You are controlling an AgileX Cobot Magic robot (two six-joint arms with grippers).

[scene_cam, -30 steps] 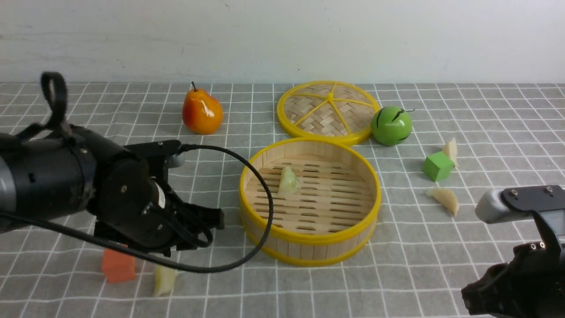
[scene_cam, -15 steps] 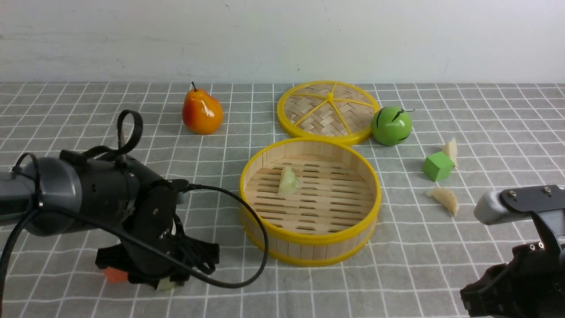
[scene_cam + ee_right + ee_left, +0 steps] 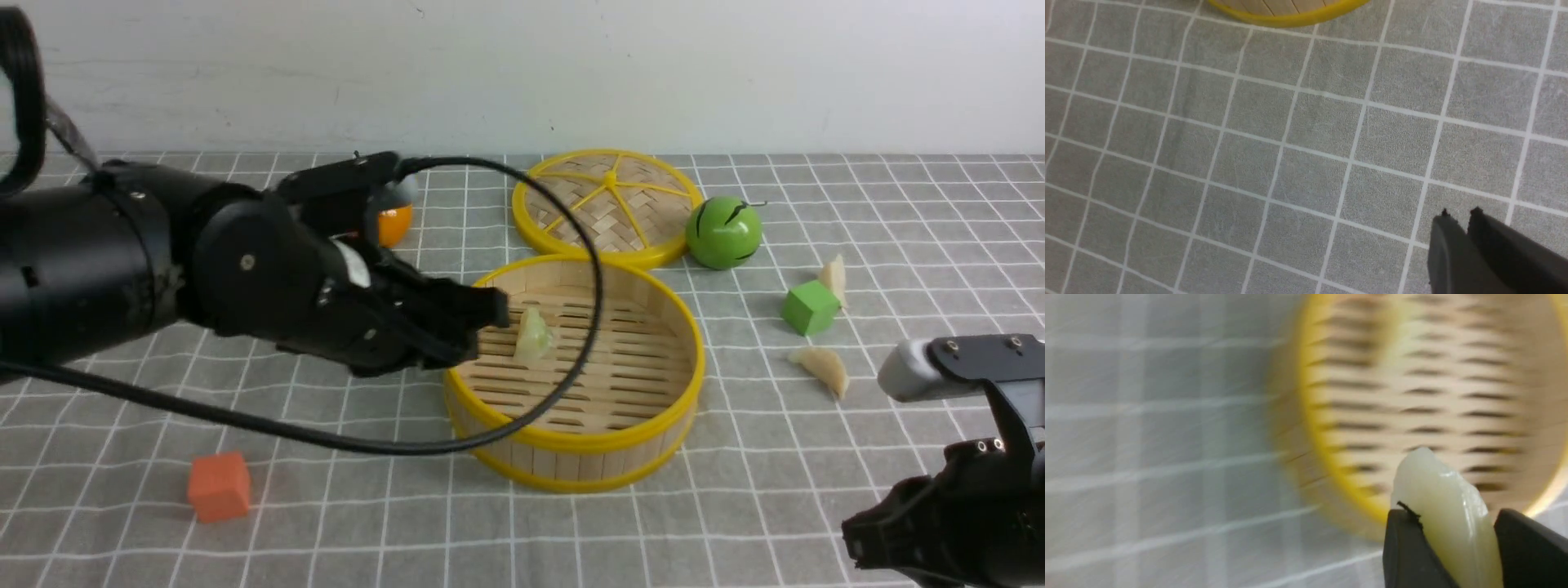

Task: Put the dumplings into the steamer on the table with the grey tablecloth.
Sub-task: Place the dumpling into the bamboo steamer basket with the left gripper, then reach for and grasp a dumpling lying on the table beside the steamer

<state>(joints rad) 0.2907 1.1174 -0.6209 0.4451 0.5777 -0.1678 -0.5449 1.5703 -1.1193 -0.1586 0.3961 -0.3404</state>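
Observation:
The steamer (image 3: 575, 441) stands mid-table on the grey tablecloth (image 3: 367, 523), with one pale green dumpling (image 3: 532, 333) on its slatted floor. My left gripper (image 3: 488, 314) hovers at the steamer's left rim. In the left wrist view this gripper (image 3: 1453, 516) is shut on a cream dumpling (image 3: 1437, 486), held over the near yellow rim of the steamer (image 3: 1310, 408). Two more dumplings (image 3: 820, 369) (image 3: 834, 278) lie on the cloth right of the steamer. My right gripper (image 3: 1459, 213) is shut and empty, low at the front right (image 3: 865, 543).
A green cube (image 3: 810, 307) sits between the two right-hand dumplings. A woven lid (image 3: 608, 204) and a green ball (image 3: 723, 232) lie behind the steamer. The left arm partly hides an orange pear (image 3: 394, 224). An orange cube (image 3: 218, 486) sits at front left.
The left gripper dropped onto the dumpling beside the orange cube, closed on it, then lifted and swung right to the steamer's left rim. The right arm barely shifted.

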